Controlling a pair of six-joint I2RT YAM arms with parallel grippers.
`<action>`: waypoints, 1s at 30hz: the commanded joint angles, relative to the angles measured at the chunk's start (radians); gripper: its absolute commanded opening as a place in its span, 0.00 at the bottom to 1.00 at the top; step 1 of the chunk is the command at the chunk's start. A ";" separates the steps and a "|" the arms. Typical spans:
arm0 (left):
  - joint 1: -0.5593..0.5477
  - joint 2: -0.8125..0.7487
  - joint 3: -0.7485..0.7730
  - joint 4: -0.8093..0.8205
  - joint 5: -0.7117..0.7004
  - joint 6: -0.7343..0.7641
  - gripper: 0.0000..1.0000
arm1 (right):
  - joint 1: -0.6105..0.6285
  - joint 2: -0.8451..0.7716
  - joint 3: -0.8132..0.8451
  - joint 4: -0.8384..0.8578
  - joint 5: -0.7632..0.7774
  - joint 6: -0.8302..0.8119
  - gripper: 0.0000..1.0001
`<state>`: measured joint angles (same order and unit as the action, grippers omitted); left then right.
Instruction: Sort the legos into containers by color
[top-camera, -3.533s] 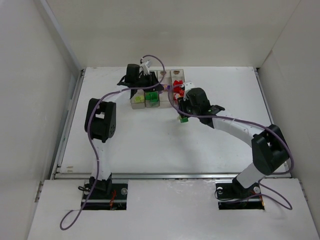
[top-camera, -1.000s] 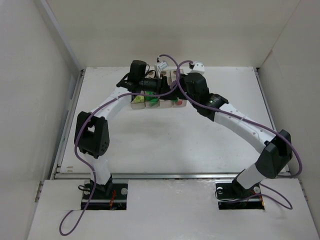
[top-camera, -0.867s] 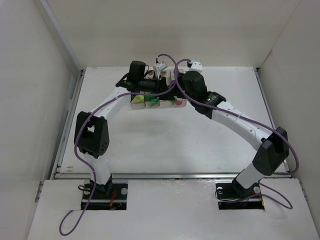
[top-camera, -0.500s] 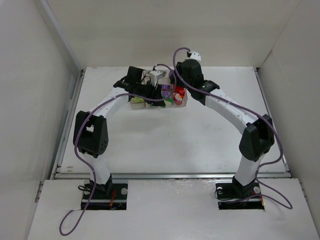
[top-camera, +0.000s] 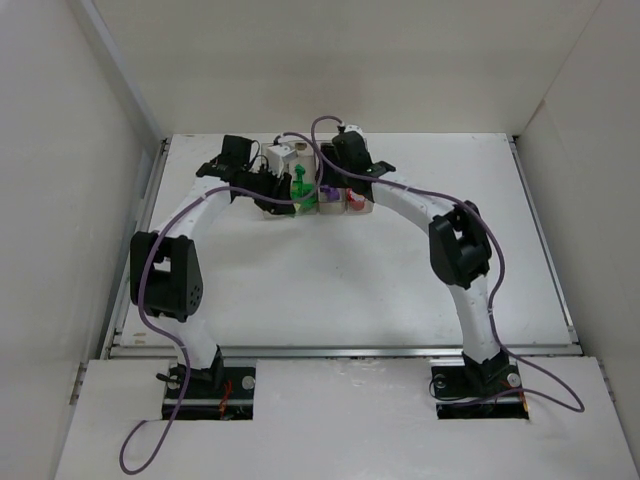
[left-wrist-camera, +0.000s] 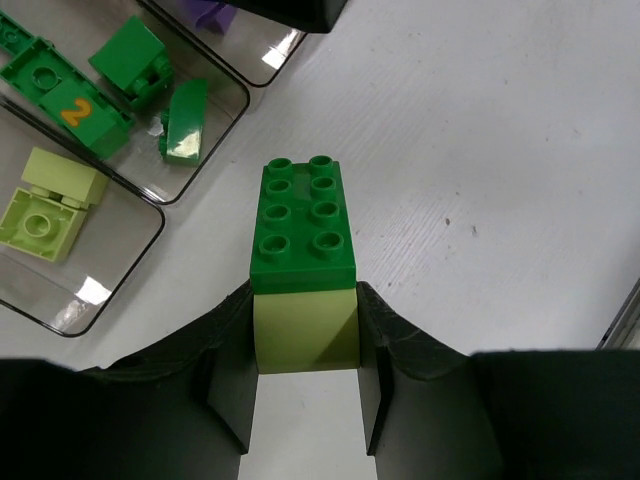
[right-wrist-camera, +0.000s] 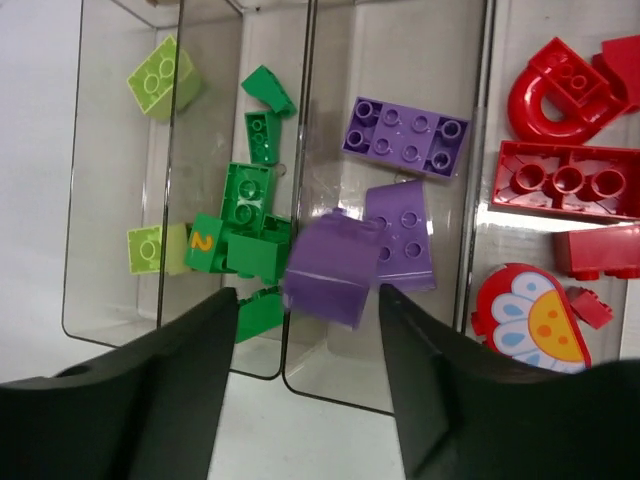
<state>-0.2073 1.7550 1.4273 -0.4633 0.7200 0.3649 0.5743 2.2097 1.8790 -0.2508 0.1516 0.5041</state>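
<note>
1. Overhead: my left arm (top-camera: 205, 205) and right arm (top-camera: 405, 200) both stretch across the worktop (top-camera: 300, 280) and meet over the row of clear plastic containers (top-camera: 340, 203).
2. Left wrist: the left fingers (left-wrist-camera: 225, 385) pinch a yellow-green plastic brick (left-wrist-camera: 305, 335) capped by a dark green brick (left-wrist-camera: 303, 225), over bare worktop beside the containers.
3. Right wrist: the right fingers (right-wrist-camera: 165, 385) are spread. A blurred purple plastic brick (right-wrist-camera: 328, 268) sits between them, untouched, above the purple compartment.

Purple bricks (right-wrist-camera: 405, 135) fill one clear container (right-wrist-camera: 400, 60); left of them dark green bricks (right-wrist-camera: 247, 200), one marked with an orange 2, then yellow-green bricks (right-wrist-camera: 163, 75); right of them red bricks (right-wrist-camera: 565, 180) and a white-petalled, orange-centred flower (right-wrist-camera: 535, 325).
</note>
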 joint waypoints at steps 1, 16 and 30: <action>0.006 -0.052 -0.013 -0.052 0.031 0.107 0.00 | -0.010 -0.022 0.089 0.007 -0.061 -0.070 0.65; 0.083 -0.043 0.116 -0.231 0.326 0.328 0.00 | -0.063 -0.431 -0.274 0.093 -0.460 -0.562 0.86; 0.106 0.018 0.191 -0.354 0.591 0.335 0.00 | 0.159 -0.613 -0.448 0.123 -0.388 -0.832 0.65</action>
<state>-0.0917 1.7748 1.5799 -0.7612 1.2213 0.6731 0.7235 1.5986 1.4258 -0.1856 -0.2832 -0.2642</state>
